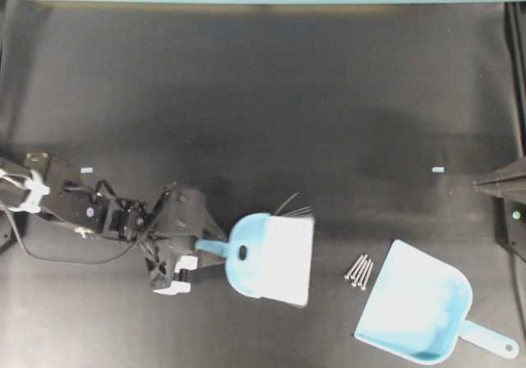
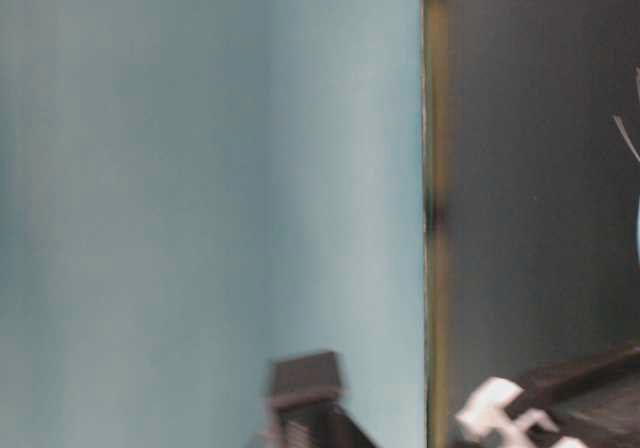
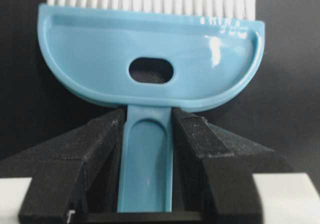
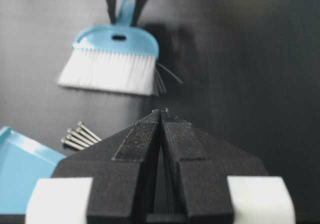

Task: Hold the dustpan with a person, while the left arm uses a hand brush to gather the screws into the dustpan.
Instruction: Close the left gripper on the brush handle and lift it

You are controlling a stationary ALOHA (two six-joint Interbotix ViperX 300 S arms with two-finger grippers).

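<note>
Light blue hand brush [image 1: 267, 257] lifted by handle, screws [image 1: 359, 271] clustered beside dustpan [image 1: 415, 312] mouth

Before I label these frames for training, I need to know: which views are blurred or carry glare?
Table-level view: badly smeared, only a teal wall and dark shapes readable. Left wrist view: sharp, with a white glare spot on the light blue plastic hand brush. Right wrist view: near black right gripper sharp, thin silver-grey metal screws slightly soft. Overhead view: evenly lit, mildly soft.
</note>
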